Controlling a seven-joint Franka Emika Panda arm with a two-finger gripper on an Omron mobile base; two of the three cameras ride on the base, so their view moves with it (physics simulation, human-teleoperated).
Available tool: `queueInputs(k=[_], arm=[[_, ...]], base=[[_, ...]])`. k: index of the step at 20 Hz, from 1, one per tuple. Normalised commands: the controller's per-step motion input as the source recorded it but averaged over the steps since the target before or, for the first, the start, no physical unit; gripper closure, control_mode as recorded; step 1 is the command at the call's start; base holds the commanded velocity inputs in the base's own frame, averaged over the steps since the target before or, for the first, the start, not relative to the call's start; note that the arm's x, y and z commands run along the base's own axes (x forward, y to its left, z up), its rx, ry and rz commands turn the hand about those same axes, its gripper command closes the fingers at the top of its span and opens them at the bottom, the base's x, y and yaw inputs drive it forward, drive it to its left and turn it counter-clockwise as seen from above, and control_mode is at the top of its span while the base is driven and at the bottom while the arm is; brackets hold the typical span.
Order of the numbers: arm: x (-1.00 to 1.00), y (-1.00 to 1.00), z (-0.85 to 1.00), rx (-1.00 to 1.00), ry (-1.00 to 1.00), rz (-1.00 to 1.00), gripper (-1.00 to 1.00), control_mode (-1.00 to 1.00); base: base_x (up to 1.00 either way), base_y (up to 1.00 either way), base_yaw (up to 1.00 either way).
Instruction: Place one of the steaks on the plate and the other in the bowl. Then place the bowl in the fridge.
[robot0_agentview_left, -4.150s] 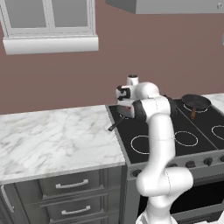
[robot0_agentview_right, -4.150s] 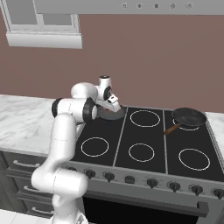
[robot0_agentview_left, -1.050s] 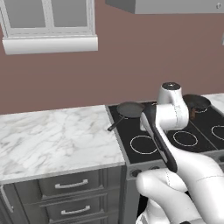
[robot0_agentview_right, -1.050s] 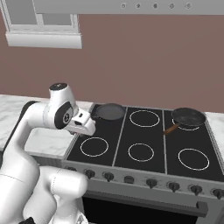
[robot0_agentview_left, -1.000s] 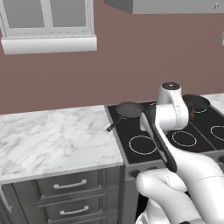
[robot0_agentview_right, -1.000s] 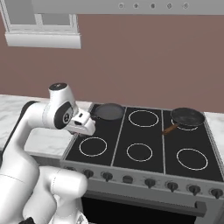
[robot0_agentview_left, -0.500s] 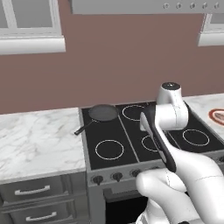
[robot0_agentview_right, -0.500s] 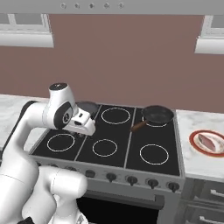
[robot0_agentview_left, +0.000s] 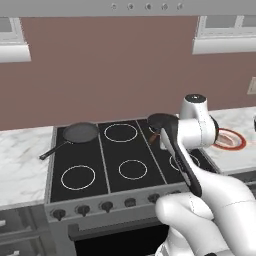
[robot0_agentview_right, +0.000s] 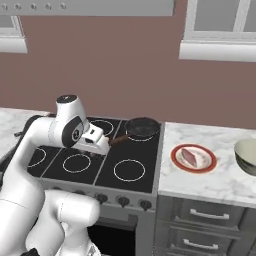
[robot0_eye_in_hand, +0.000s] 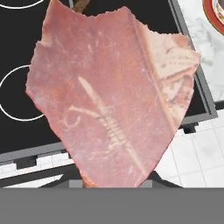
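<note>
Hand view puts a raw steak right against my lens above the stove; my end effector is apparently gripping it.

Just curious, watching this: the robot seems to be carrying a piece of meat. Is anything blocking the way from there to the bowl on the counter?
Nothing visible blocks it. The steak hangs over the stove; the plate, already holding a steak, sits before the bowl.
</note>
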Motion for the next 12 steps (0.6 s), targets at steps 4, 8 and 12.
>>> queueInputs(k=[4,8,12], arm=[[0.00,0.00,0.00,0.00,0.00,0.00,1.00,1.00],[0.00,0.00,0.00,0.00,0.00,0.00,1.00,1.00],[0.00,0.00,0.00,0.00,0.00,0.00,1.00,1.00]], base=[[-0.07,-0.75,0.00],[-0.01,-0.74,0.00],[0.00,-0.76,0.00]])
